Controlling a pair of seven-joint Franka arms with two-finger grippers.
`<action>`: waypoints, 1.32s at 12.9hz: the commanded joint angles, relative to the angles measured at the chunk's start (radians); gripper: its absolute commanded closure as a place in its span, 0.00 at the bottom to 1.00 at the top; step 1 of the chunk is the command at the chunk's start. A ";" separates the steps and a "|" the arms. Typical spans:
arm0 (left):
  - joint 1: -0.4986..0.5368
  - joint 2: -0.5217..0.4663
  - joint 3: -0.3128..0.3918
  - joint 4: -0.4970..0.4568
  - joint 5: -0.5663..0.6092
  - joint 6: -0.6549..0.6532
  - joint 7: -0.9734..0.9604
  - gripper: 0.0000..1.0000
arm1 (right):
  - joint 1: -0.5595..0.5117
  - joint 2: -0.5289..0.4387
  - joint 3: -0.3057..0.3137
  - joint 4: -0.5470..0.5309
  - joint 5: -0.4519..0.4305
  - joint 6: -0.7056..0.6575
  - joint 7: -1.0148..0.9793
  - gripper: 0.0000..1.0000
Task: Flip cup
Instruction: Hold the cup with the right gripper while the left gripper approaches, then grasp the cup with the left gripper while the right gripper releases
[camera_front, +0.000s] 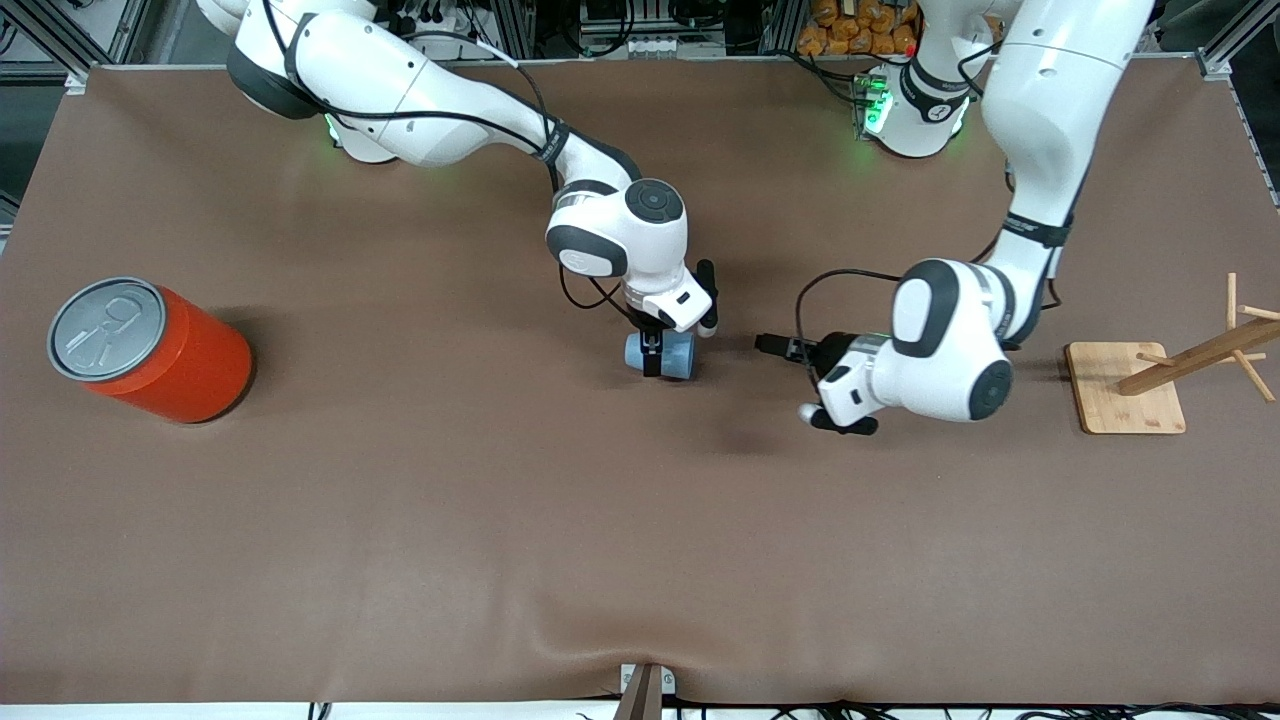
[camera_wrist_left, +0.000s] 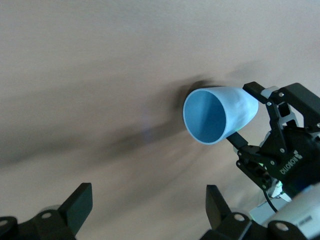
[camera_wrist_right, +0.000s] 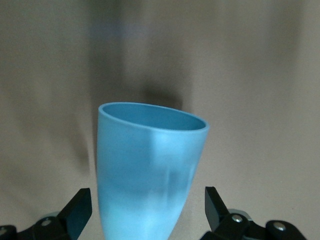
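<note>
Front view: right claw (camera_front: 655, 352) open around cup (camera_front: 672, 354) mid-table.

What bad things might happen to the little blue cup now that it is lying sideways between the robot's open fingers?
1. The right gripper is open around the cup near its narrow end; if it closes on the sloped sides, the cup might slip out.
2. The left gripper, open, sits close to the cup's mouth; if either arm moves, they might bump.
3. If nudged while on its side, the cup may roll.

Brown table (camera_front: 400, 520): can (camera_front: 150, 350), wooden rack (camera_front: 1125, 387)
</note>
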 joint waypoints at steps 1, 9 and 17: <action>-0.035 0.022 0.006 -0.002 -0.033 0.039 -0.018 0.00 | -0.023 -0.011 0.035 0.004 -0.018 -0.027 0.017 0.00; -0.079 0.068 0.006 0.005 -0.204 0.146 -0.034 0.00 | -0.259 -0.025 0.387 0.005 -0.019 -0.350 0.021 0.00; -0.190 0.101 0.009 0.004 -0.269 0.285 -0.074 0.24 | -0.436 -0.028 0.503 0.216 0.017 -0.586 0.045 0.00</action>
